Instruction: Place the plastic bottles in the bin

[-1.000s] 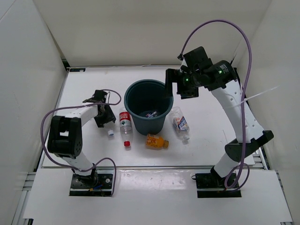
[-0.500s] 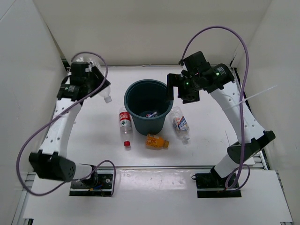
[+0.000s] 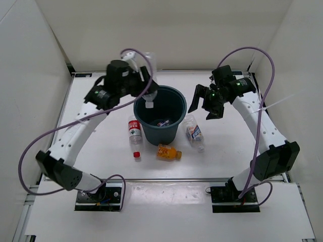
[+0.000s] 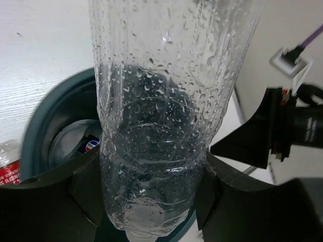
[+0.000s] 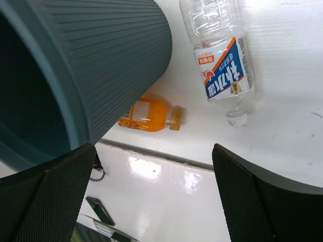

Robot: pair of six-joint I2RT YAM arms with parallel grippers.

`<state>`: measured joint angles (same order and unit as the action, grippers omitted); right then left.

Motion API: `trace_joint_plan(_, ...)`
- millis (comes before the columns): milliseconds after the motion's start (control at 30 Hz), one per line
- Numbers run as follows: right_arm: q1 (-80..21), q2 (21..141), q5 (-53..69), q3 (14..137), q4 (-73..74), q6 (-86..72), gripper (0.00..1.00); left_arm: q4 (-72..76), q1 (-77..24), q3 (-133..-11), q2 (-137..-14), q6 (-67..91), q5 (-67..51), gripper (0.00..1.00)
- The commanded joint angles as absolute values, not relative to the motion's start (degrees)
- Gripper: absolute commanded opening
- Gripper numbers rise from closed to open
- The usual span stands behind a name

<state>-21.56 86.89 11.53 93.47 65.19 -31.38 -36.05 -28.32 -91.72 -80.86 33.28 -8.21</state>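
My left gripper [image 3: 144,83] is starting to open around a clear wet bottle [image 4: 161,101] and holds it cap-down over the left rim of the dark bin [image 3: 174,128]; the bottle's white cap [image 3: 149,103] hangs above the opening. A bottle with a blue label [image 3: 162,122] lies inside the bin. On the table lie a red-label bottle [image 3: 135,132], a stubby orange bottle [image 3: 168,152] and a clear bottle with a white label [image 3: 194,132]. My right gripper [image 3: 204,103] is open and empty, right of the bin above the white-label bottle [image 5: 219,70].
White walls close in the table on three sides. The table's front edge [image 3: 161,179] runs just behind the arm bases. The bin's ribbed wall [image 5: 101,65] fills the left of the right wrist view, close to the gripper's left finger.
My left arm has picked the clear bottle off the table at the left, lifted it and swung it right over the bin. My right gripper has moved away from the bin, right and down.
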Motion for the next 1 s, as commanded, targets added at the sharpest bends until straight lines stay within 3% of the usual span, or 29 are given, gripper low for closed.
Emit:
trace_joint_plan(0,-20.5,86.0,14.4,90.5,61.0,-32.3,1.00,-36.2,-33.2,-96.1,-81.0,25.8,-4.5,0.63)
trace_joint_plan(33,-20.5,87.1,14.4,89.8,61.0,-31.6,1.00,-36.2,-33.8,-96.6,-81.0,24.9,-0.7,0.74)
trace_joint_plan(67,-20.5,88.2,13.5,89.3,62.0,-31.0,1.00,-36.2,-34.4,-97.9,-80.3,23.7,0.9,0.99)
trace_joint_plan(100,-21.0,90.5,10.5,88.8,62.0,-30.5,1.00,-36.2,-35.5,-98.6,-80.3,20.9,2.4,1.00)
trace_joint_plan(300,-22.1,96.2,4.4,85.8,59.2,-28.8,1.00,-36.2,-35.5,-98.6,-78.7,14.3,4.3,1.00)
trace_joint_plan(533,-22.1,101.9,-2.5,80.0,53.8,-26.5,1.00,-36.2,-35.5,-99.1,-73.5,20.3,9.8,1.00)
trace_joint_plan(733,-22.1,110.0,-2.3,78.9,51.2,-25.9,1.00,-35.7,-33.6,-89.8,-66.1,23.0,15.8,1.00)
trace_joint_plan(867,-21.6,110.7,-0.5,78.9,50.7,-25.9,0.85,-34.4,-30.0,-84.1,-61.0,24.9,15.3,1.00)
trace_joint_plan(900,-21.6,110.7,-0.5,78.9,50.7,-25.9,0.74,-33.6,-29.4,-83.1,-60.0,25.6,14.6,1.00)
trace_joint_plan(967,-21.1,110.0,0.0,78.9,50.7,-25.9,0.63,-33.6,-28.9,-80.3,-57.7,27.5,13.8,1.00)
